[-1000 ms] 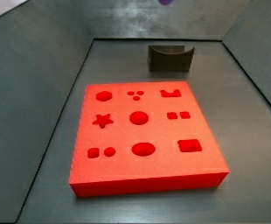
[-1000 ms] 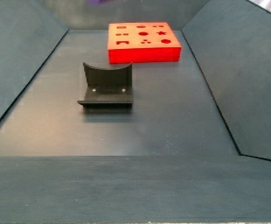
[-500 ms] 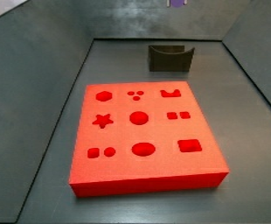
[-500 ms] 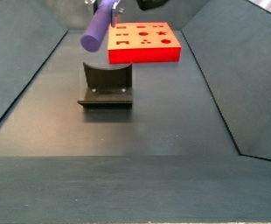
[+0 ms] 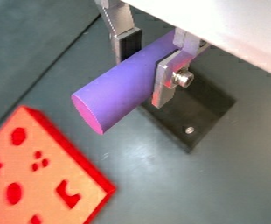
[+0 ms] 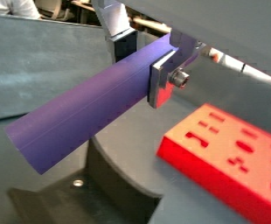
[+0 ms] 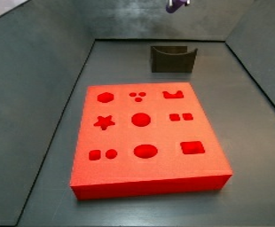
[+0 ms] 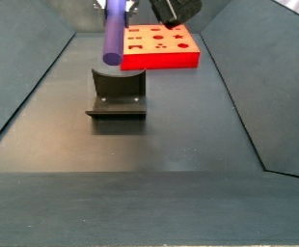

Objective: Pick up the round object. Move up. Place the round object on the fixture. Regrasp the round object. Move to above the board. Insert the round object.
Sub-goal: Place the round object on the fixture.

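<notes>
gripping the peg (image 5: 124,80), claw (image 5: 148,61) overhangs grey floor (image 8: 152,145).

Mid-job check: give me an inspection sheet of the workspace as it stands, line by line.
Surface: dark grey floor, bare apart from the items below.
Job's things: purple peg held in the air above the fixture, not resting on it; red board flat, none of its holes filled.
Clutter: nothing seen.
Gripper: gripper above the fixture, jaws shut on the peg partway along its length.
Cables: nothing seen on the floor.
Surroundings: sloping grey walls around the floor.
</notes>
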